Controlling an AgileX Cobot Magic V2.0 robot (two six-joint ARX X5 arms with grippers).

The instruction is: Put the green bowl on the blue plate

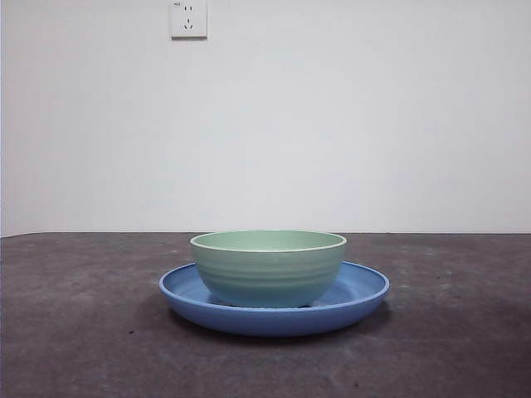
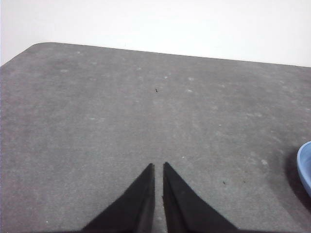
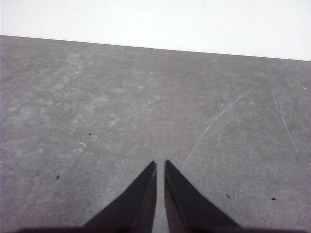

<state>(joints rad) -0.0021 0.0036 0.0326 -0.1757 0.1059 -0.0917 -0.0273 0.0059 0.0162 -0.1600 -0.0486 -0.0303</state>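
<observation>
though no arm shows in the front view, clearly settled: green bowl [image 1: 269, 267] sitting upright inside the blue plate [image 1: 361, 292], base on the plate's shallow floor, a little toward one side of centre, plate rim showing all round it. looks like the task's end state, judged from how things lie.

left gripper [image 2: 158, 167] low over bare dark table [image 2: 121, 111], jaws drawn together with only a thin slit between, holding nothing. just a sliver of the plate's blue rim [image 2: 305, 165] at the edge of the left wrist view, off to one side and not straight ahead of the jaws. right gripper [image 3: 160, 165] likewise closed to a slit, empty, facing only scuffed tabletop and wall; no bowl or plate in that view. so the left arm probably the nearer one, if any correcting were wanted. no long axis to speak of: both pieces round, reachable the same from any side.

bowl: pale mint, glazed ceramic by the look, faint horizontal ridges on the outside, lighter rim, narrower than the plate. plate: glossy medium blue, wide and shallow, rim curving upward. table: matte dark grey, speckled and scratched. white wall behind, with a socket [image 1: 188, 18] high up.
</observation>
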